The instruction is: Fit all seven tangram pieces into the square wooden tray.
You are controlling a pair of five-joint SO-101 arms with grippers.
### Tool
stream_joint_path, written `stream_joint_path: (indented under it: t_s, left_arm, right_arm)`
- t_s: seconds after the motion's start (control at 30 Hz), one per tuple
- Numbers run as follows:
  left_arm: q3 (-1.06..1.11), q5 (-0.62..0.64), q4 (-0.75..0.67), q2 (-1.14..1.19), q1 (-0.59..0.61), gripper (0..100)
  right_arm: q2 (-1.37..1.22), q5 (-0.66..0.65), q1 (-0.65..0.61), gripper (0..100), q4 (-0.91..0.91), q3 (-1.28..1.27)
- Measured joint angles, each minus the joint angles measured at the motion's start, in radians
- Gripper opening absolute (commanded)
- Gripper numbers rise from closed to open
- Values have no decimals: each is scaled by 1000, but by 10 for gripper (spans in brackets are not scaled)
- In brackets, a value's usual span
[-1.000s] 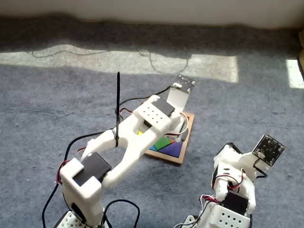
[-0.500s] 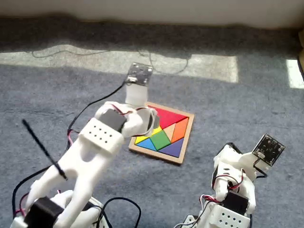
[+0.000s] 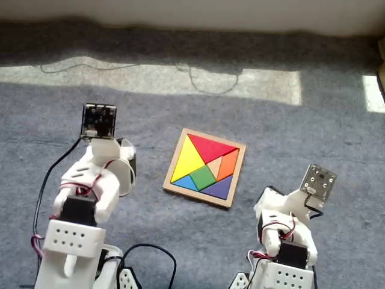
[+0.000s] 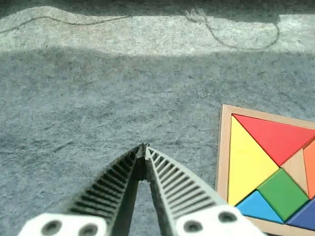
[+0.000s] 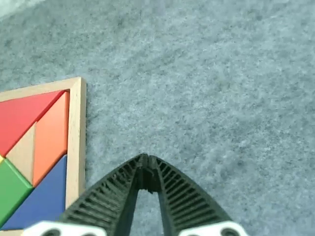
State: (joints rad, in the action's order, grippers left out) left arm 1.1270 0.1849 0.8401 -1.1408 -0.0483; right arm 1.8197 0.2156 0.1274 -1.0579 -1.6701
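Observation:
The square wooden tray (image 3: 195,198) lies on the grey carpet between the two arms. Coloured pieces cover its whole floor: red triangle (image 3: 210,147), yellow triangle (image 3: 186,162), green square (image 3: 204,176), orange piece (image 3: 227,164), tan triangle (image 3: 215,167), light blue triangle (image 3: 185,182), dark blue piece (image 3: 218,188). My left gripper (image 4: 143,147) is shut and holds nothing, over bare carpet beside the tray (image 4: 224,147). My right gripper (image 5: 146,158) is also shut and holds nothing, over carpet just off the tray's rim (image 5: 76,137) near the orange piece (image 5: 49,132).
A thin cable (image 3: 192,75) trails across the sunlit strip of carpet behind the tray. The left arm's body (image 3: 96,174) stands left of the tray, the right arm's body (image 3: 283,223) at the front right. Black wires (image 3: 150,256) loop by the bases.
The left arm, which hung over the tray a second ago, has swung back to the left and folded up, uncovering the tray. The right arm has shifted slightly left.

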Motion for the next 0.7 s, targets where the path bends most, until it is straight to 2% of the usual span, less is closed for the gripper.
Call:
stream_joint_path:
  t_s: [0.17,0.37,0.53,0.7]
  left_arm:
    - [212,-72,0,-278,68,7]
    - [394,-83,40,-617,166,8]
    - [422,-155,129,-634,219,8]
    - [511,-230,130,-634,258,8]
  right_arm:
    - [0,0,-75,5,-57,0]
    - [0,0,-137,5,-74,0]
    - [0,0,-193,5,-146,0]
    - [0,0,-204,5,-160,0]
